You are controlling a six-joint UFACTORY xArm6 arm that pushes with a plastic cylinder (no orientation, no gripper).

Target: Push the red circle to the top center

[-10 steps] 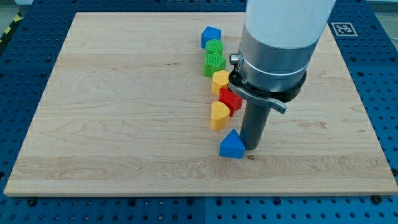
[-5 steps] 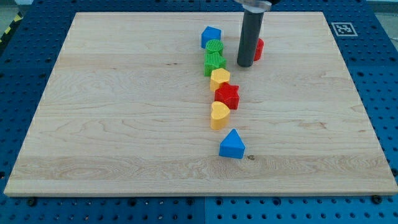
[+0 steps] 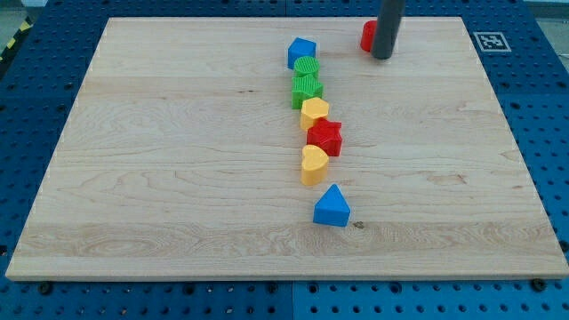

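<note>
The wooden board [image 3: 178, 160] fills most of the view, resting on a blue perforated table [image 3: 542, 133]. The dark rod comes down from the view's top, and my tip [image 3: 382, 56] sits near the board's top edge, right of centre. There is no gripper on this arm, only the rod, so nothing opens or closes.

The red circle [image 3: 367, 36] is partly hidden behind the rod: much of it shows on the rod's left side, touching it (its round outline cannot be confirmed from here). It lies close to the board's top edge, right of centre.

Eight blocks show in all: two blue, two green, two yellow, two red. Six form a rough column down the board's middle: a blue pentagon-like block [image 3: 301, 52], a green round block [image 3: 306, 67], a green block [image 3: 307, 90], a yellow block [image 3: 315, 113], a red star [image 3: 325, 137], and a yellow heart [image 3: 314, 164]. A blue triangle [image 3: 332, 206] lies apart, below them.
</note>
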